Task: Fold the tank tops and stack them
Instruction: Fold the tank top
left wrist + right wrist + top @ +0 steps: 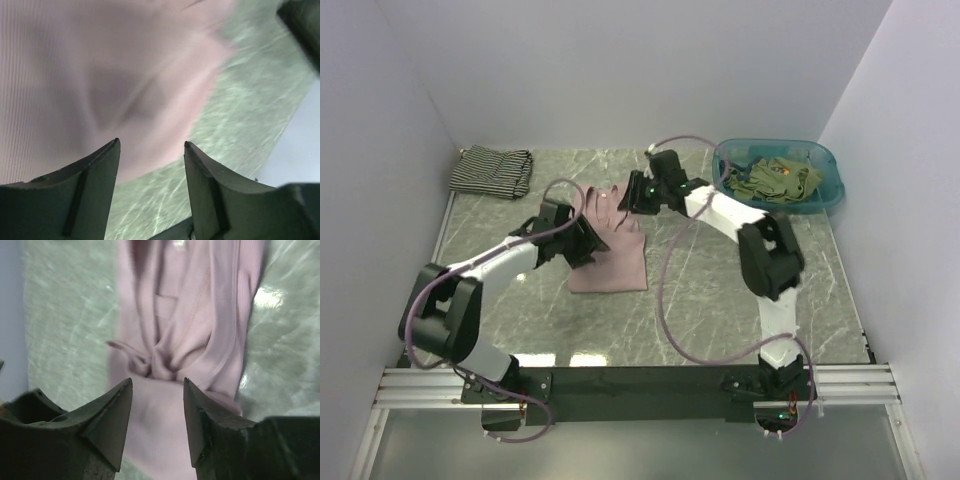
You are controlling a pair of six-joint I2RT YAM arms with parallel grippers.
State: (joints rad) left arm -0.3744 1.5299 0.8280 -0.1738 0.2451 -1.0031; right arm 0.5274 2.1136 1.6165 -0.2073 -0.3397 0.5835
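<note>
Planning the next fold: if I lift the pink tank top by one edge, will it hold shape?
Probably not: the pink tank top bunches in soft folds at one end, so it should droop. Its thin ribbed knit looks light; a push would likely wrinkle it.

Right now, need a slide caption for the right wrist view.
Open jaws poised over the pink tank top, its straps bunched, on the green marbled table.

Both arms have white links [500, 262] with black joints [770, 258], looping mauve cables [662, 290] and dark wedge-shaped jaws.
</note>
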